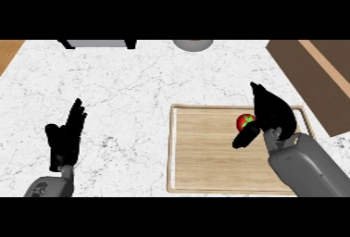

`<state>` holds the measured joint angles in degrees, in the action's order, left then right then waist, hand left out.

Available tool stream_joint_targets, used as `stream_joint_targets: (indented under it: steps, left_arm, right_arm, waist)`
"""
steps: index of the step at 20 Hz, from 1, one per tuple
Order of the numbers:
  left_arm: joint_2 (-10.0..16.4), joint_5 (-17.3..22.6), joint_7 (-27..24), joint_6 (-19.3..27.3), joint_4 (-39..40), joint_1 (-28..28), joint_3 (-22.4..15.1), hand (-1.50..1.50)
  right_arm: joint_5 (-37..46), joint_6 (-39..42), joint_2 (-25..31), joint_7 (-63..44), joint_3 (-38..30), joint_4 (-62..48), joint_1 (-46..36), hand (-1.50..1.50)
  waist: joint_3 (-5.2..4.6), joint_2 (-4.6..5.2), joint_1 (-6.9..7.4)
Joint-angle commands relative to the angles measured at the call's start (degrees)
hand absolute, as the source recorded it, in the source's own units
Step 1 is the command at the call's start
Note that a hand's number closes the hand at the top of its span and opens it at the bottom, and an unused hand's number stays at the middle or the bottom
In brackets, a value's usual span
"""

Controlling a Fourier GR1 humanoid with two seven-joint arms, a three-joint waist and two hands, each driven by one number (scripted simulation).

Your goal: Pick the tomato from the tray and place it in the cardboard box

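the tray (205, 157) is taken as the reference for all positions. it is a light wooden tray with a raised rim, and it is seen lying flat on the white marbled surface (137, 83).

the tomato (244, 121) is located on the tray, in its far right part, close to the far rim. it is red with a green patch on top. its right side is hidden behind the right robot hand (277, 118).

the right robot hand is positioned over the far right corner of the tray, with its grey forearm laid across the tray's near right corner. its fingers (262, 98) are held straight and point away past the far rim. its thumb (245, 137) is extended to the near side of the tomato. the hand is not closed: the tomato is flanked by palm and thumb, and no finger is curled round it. whether the tomato is touched cannot be told.

the left robot hand (66, 136) is shown well to the left of the tray, resting with fingers straight and spread upward, holding nothing.

the cardboard box (301, 74) is placed beyond the tray's far right corner, apart from it, and is cut off at the view's right edge.

a round grey object (192, 44) is seen far beyond the tray's far rim. a grey object with dark edges (96, 44) is seen further left of it.
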<state>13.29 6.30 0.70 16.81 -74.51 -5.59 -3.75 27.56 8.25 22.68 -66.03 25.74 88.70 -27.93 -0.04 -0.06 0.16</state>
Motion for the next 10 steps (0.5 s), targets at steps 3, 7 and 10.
stream_joint_targets:
  steps: [3, 7, 10]
  left_arm:
    - [-0.6, -0.56, -1.98, -0.63, -0.45, 3.07, 0.32, 0.0]
    - [0.54, -0.17, -0.08, -2.08, 1.36, -0.71, 2.28, 0.0]
    - [-1.27, -1.19, -0.02, -0.7, 2.16, -2.64, 2.09, 0.0]
  right_arm:
    - [2.24, 3.01, -1.99, -6.58, -0.53, -0.31, 3.03, -1.5]
    - [4.61, 2.44, -5.24, -5.38, -2.69, -3.42, 0.84, -1.5]
    - [7.35, 1.06, -6.4, -1.15, -3.12, -7.89, 1.52, -1.5]
  waist:
    - [0.02, -0.05, -0.09]
    - [0.02, 0.05, -0.07]
    - [0.03, 0.11, -0.03]
